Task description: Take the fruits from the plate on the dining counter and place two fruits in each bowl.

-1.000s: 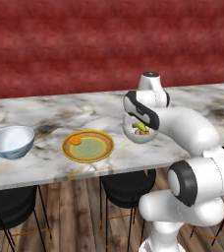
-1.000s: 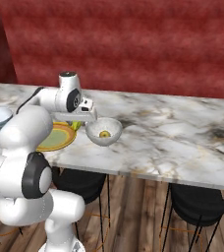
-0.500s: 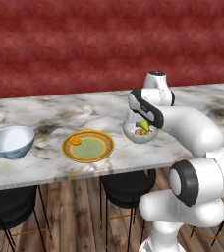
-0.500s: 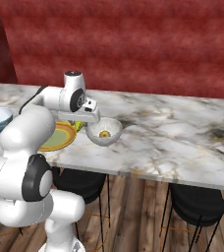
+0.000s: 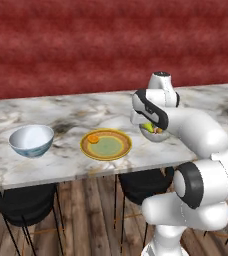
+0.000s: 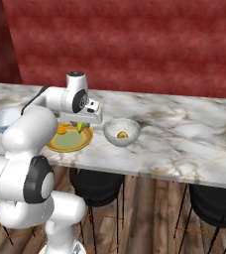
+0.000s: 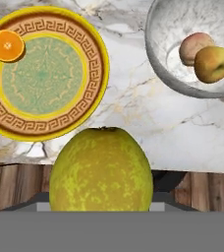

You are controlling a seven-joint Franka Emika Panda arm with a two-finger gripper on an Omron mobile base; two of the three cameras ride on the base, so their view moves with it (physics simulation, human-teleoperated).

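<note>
With two fruits already lying in the speckled grey bowl [image 7: 197,47], a pinkish one [image 7: 192,45] and a brownish one [image 7: 212,64], the step in hand looks like carrying the yellow-green pear [image 7: 101,170] across to the other bowl. That pear sits right against the hand camera, and the gripper [image 6: 80,126] appears to be spread wide around it; the fingers themselves are visible on either side of the fruit in the hand view, and the hold is a judgement from how the pear hangs there above the counter [image 5: 61,165]. In the right base view the gripper hovers near the right edge of the plate [image 6: 70,144], between it and the grey bowl. One orange fruit [image 5: 92,138] remains on the plate's far left rim. The blue-and-white bowl [image 5: 31,140] stands empty well to the left of the plate, so the next move calls for a long sweep leftward over the plate, then a lowering and release above that bowl.
</note>
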